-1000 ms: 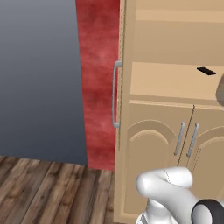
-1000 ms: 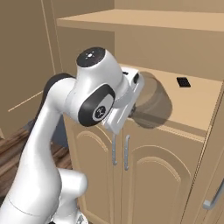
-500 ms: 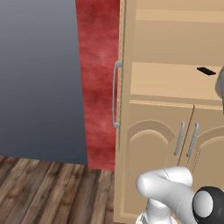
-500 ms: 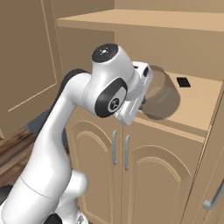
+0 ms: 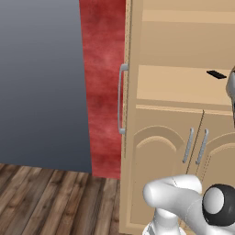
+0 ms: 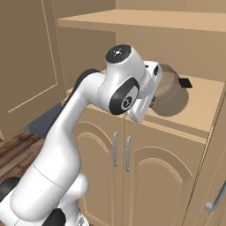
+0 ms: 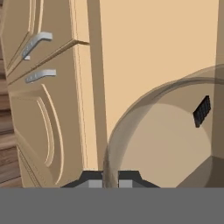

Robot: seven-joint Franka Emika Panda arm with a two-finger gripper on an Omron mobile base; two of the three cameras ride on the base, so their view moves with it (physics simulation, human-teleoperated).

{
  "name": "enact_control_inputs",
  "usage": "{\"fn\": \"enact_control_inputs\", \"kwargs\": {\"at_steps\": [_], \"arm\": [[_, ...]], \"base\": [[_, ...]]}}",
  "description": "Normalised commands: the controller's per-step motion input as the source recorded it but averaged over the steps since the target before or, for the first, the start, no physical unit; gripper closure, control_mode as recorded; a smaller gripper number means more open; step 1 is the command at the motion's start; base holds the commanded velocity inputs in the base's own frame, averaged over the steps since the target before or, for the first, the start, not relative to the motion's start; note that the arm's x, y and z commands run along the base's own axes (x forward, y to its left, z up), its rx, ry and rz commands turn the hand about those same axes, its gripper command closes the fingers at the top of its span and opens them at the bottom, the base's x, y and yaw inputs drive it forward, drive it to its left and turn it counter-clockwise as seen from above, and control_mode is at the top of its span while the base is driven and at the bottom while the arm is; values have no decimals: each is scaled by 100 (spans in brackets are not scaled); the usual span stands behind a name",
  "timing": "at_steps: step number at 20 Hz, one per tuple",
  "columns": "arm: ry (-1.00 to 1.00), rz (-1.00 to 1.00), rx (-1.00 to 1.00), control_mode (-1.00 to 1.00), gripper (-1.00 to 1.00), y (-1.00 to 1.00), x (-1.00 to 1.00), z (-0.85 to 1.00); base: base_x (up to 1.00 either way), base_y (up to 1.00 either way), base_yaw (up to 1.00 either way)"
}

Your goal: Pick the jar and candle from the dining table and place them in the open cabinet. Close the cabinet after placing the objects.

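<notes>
The jaws were closed on the rim of the jar [image 6: 170, 90], which hung tilted on its side just above the open shelf of the cabinet [image 6: 150, 163], with a small black object [image 6: 185, 82] lying at about one o'clock from it in the right base view. If released from that tilt, the jar would likely roll along the shelf, knock the black object, or drop off the front edge over the lower doors. No brand, label or writing could be read anywhere.

Arm [image 6: 66, 145]: glossy white, rounded tubular links. Joint caps: dark grey discs, one marked with a small white logo. Base joints: black. Finger tips [image 7: 96, 179]: small, dark grey.
</notes>
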Motion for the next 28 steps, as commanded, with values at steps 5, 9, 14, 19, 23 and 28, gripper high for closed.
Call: {"fn": "enact_control_inputs", "kwargs": {"at_steps": [5,9,14,19,23,28], "arm": [[1,-1,0,-100,100,-18,27,0],[1,-2,0,-100,100,-15,26,-3],[0,0,0,-100,100,-26,14,-12],[0,0,1,-100,100,-26,5,-16],[3,0,2,-100,100,-22,18,-12],[11,0,0,-100,100,-8,26,-18]], "base": [[0,0,0],[0,0,0],[0,0,0],[0,0,0],[0,0,0],[0,0,0]]}}
